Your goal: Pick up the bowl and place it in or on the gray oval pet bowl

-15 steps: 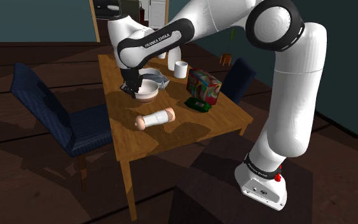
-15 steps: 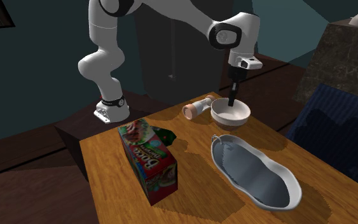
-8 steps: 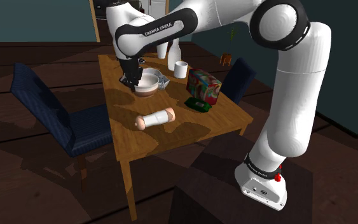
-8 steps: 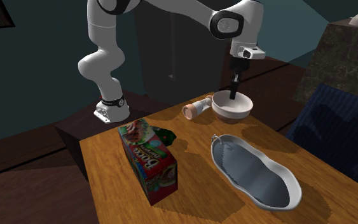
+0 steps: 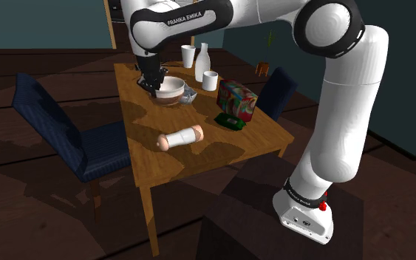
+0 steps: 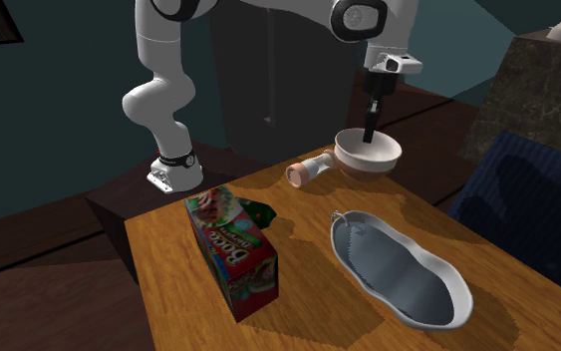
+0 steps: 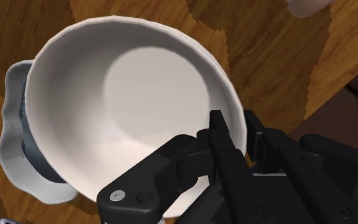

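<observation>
The gripper [image 7: 231, 127] is clamped on the rim of the white bowl [image 7: 133, 108], one finger inside and one outside. Over the last second the bowl has risen off the wooden table [image 6: 298, 319] and now hangs in the air. The gray oval pet bowl [image 7: 15, 159] peeks out beneath its far edge. The lift looks finished; centring the bowl over the pet bowl and lowering it remain.

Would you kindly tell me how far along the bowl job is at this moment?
Done: the claw grips the white bowl by its rim, and the bowl hangs above the table. In hand: the carry. Left: centre it over the gray oval pet bowl, lower it and release.
</observation>
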Robot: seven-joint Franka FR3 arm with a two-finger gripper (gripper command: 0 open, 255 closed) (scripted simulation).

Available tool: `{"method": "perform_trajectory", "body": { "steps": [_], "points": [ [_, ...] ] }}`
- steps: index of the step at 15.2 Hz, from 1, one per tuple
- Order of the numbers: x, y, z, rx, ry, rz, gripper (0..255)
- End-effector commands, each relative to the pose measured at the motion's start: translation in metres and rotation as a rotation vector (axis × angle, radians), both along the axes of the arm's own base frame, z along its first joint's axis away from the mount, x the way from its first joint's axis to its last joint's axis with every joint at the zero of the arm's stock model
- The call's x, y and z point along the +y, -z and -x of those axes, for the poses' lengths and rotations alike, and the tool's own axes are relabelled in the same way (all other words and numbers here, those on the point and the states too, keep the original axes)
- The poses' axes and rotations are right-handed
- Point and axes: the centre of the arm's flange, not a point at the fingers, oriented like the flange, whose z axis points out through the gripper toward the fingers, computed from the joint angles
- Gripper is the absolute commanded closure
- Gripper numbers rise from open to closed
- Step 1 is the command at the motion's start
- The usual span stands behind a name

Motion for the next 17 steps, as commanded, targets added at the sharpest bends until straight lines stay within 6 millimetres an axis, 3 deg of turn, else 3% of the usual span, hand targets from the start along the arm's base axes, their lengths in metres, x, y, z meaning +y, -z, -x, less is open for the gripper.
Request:
{"method": "perform_trajectory", "body": {
  "steps": [1,8,17],
  "points": [
    [0.0,-0.012,0.001,0.0,0.0,0.0,255],
    [0.0,-0.046,0.001,0.0,0.0,0.0,255],
    [-0.103,-0.06,-0.057,0.0,0.0,0.0,255]
  ]
}}
